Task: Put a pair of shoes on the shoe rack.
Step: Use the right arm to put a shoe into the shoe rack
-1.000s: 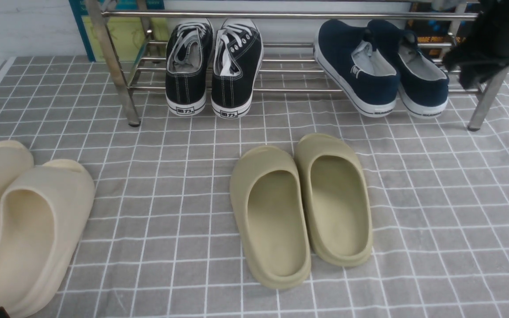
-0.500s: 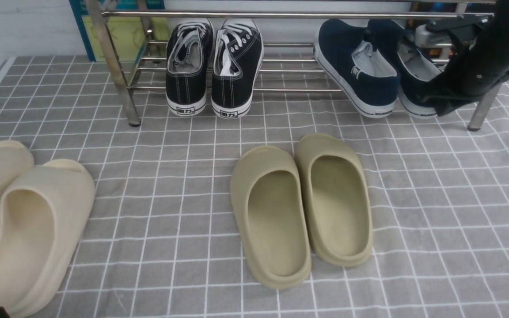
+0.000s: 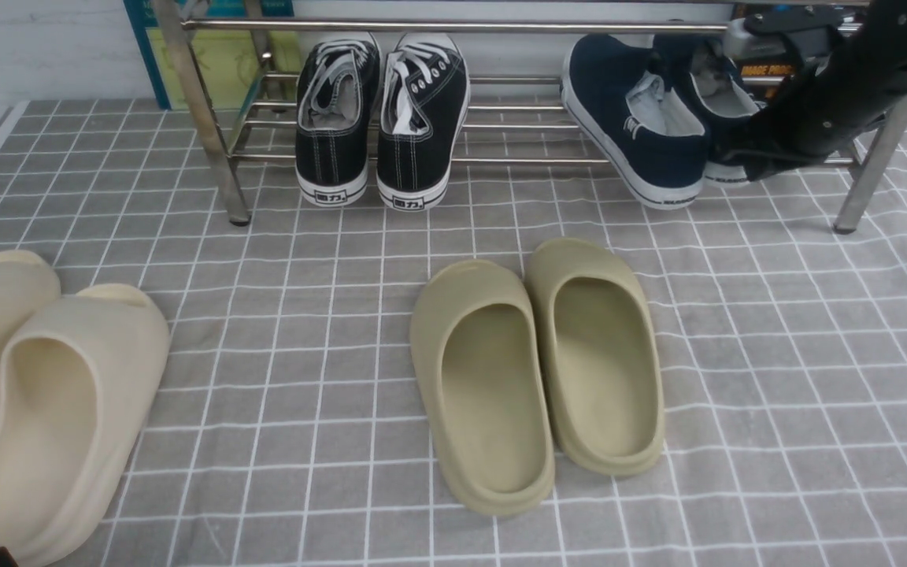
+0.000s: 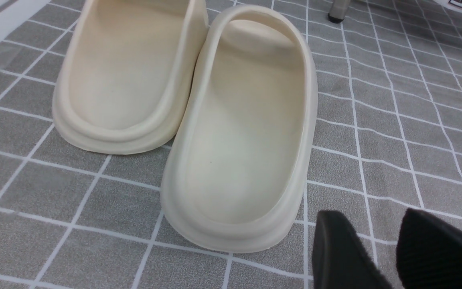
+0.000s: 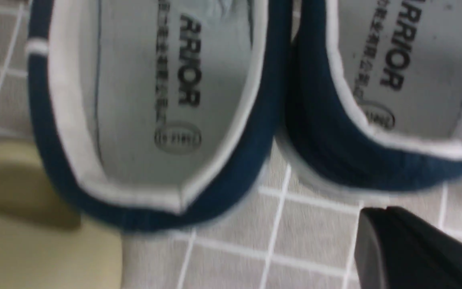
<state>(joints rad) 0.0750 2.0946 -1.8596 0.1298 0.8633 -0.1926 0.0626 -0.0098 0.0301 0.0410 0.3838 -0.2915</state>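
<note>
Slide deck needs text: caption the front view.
Right gripper, shut, beside navy slip-ons on the silver rack.

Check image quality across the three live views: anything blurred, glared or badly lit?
Front view: evenly lit, olive slides crisp, small highlights on the metal shoe rack; left wrist: cream slides sharp, fingers soft; right wrist: navy slip-ons slightly blurred.
</note>
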